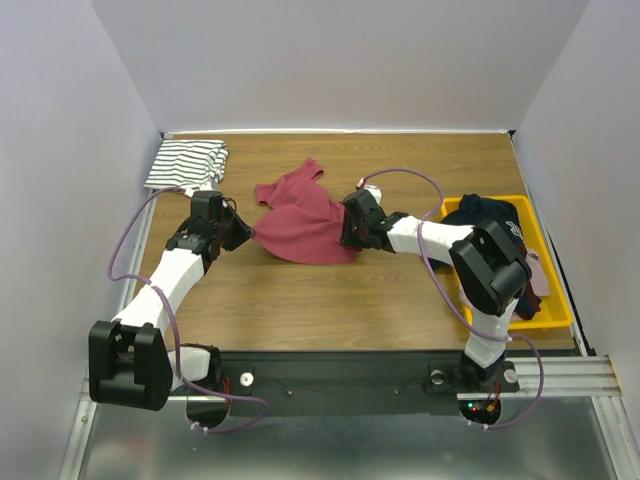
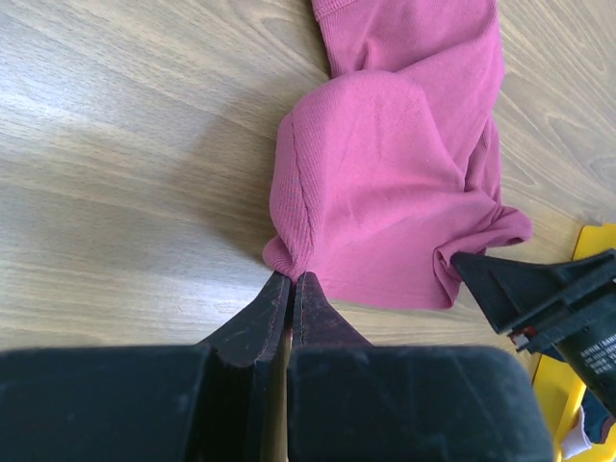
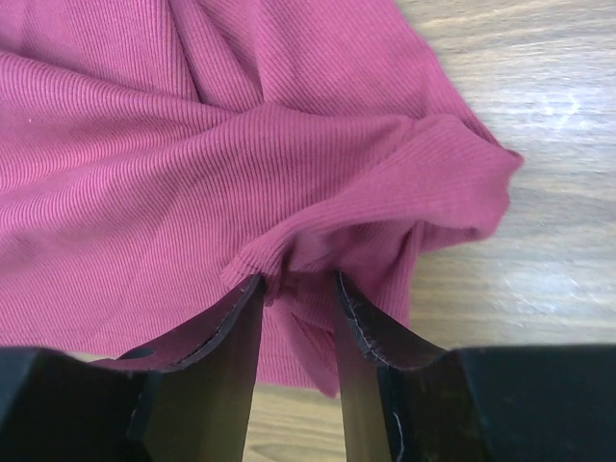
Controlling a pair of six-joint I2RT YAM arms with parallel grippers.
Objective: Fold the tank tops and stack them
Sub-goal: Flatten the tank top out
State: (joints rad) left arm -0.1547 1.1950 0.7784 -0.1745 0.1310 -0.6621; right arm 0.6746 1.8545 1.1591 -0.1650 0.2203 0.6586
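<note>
The dark red tank top point(image 1: 305, 225) lies near the middle of the wooden worktop point(image 1: 330, 310), between the two arms. Its long axis runs from far to near, leaning a little to the right. The narrow strap end points toward the back wall and the wide hem end toward the arm bases. The cloth is a fine ribbed knit, soft and limp. It is rumpled into rounded folds rather than lying flat, and it fans out from the straps into a rough triangle.

The left hand point(image 2: 292, 281) is at the hem's left corner. Its fingers are pressed together on a small pinched nub of the red cloth, well above the wood.

The right hand point(image 3: 298, 281) is at the hem's right corner. Its fingers stand partly apart with a bunched ridge of hem gathered at their tips and red cloth showing in the gap. I cannot tell whether they are pressing on it.

The striped tank top point(image 1: 187, 165), white with thin dark lines, sits folded into a thick, roughly rectangular pad at the far left corner of the worktop. Its longer side runs left to right, well apart from the red one.

A yellow bin point(image 1: 555, 320) at the right edge holds dark clothing point(image 1: 485, 212) in a heap.
</note>
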